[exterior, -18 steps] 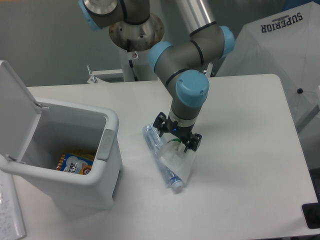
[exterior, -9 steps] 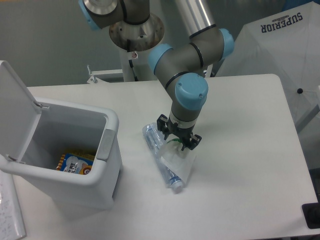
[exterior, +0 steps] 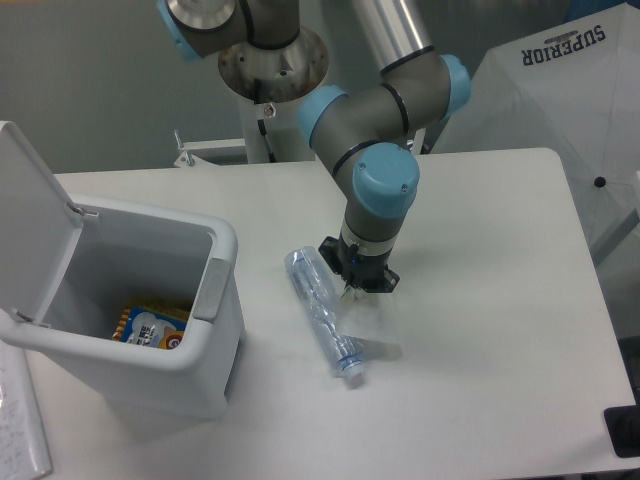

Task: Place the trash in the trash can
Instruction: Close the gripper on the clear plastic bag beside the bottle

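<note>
Gripper [exterior: 357, 288] now clenched on wrapper [exterior: 366, 320], bottle [exterior: 322, 310] alongside, bin [exterior: 150, 375] left, apart.

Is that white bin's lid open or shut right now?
Open. The trash can's lid stands tipped up at the left, and a colourful packet shows inside.

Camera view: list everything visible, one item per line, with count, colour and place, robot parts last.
bottle: one, clear bluish plastic, lying on the table centre, cap toward the front.
wrapper: one, clear crumpled plastic, right of the bottle, under the claw.
trash can: one, white, lid flipped open, table's left; a colourful packet lies inside.
table: one, white.
white cover: one, printed SUPERIOR, far right behind the table.
arm: one, grey with blue caps.
claw: one, black, closed on the wrapper's top.
</note>
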`<move>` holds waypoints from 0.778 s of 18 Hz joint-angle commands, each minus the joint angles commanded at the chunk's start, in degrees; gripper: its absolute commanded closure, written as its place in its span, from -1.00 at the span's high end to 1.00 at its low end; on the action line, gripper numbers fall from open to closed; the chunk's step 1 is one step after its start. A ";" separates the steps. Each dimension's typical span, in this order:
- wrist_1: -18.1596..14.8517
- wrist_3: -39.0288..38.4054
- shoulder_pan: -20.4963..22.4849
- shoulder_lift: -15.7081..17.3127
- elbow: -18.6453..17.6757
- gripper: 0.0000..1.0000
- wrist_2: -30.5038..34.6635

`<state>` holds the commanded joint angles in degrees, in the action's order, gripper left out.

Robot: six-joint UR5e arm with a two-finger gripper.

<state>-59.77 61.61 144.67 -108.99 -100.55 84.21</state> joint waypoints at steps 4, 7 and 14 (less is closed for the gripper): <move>-0.26 -0.26 0.79 1.40 3.42 -1.00 -5.00; -0.26 -2.71 1.40 2.46 5.54 -1.00 -9.49; -0.09 -14.05 1.50 7.64 10.46 -1.00 -18.81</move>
<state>-59.85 47.56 146.16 -101.34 -90.10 65.40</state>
